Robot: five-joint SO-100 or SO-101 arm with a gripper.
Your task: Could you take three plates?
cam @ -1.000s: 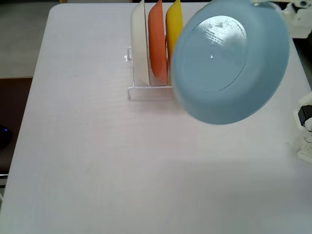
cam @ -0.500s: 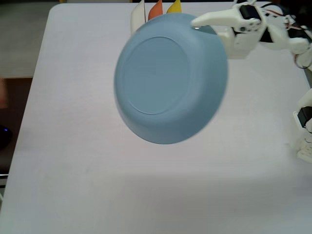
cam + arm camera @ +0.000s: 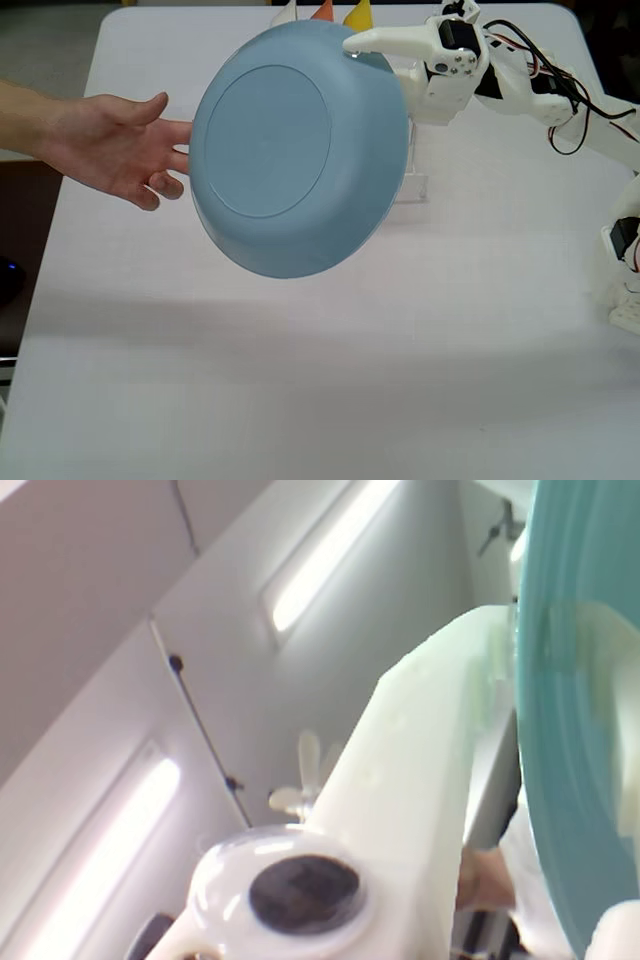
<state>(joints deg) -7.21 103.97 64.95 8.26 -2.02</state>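
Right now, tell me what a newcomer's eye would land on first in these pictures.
In the fixed view, the light blue plate dominates: it is held up in the air above the white table, its underside toward the camera, gripped at its upper right rim by the gripper. A person's open hand reaches in from the left, nearly touching the plate's edge. Behind the plate, the tips of the racked plates peek out.

The light blue plate [image 3: 295, 150] is plain and unpatterned, reading teal in the wrist view [image 3: 575, 730]. Behind the light blue plate peek tips of a cream-white plate [image 3: 287, 14], an orange plate [image 3: 322, 11] and a yellow plate [image 3: 358, 14]. The gripper [image 3: 352, 44] is white, the table [image 3: 330, 370] pale lilac-white.
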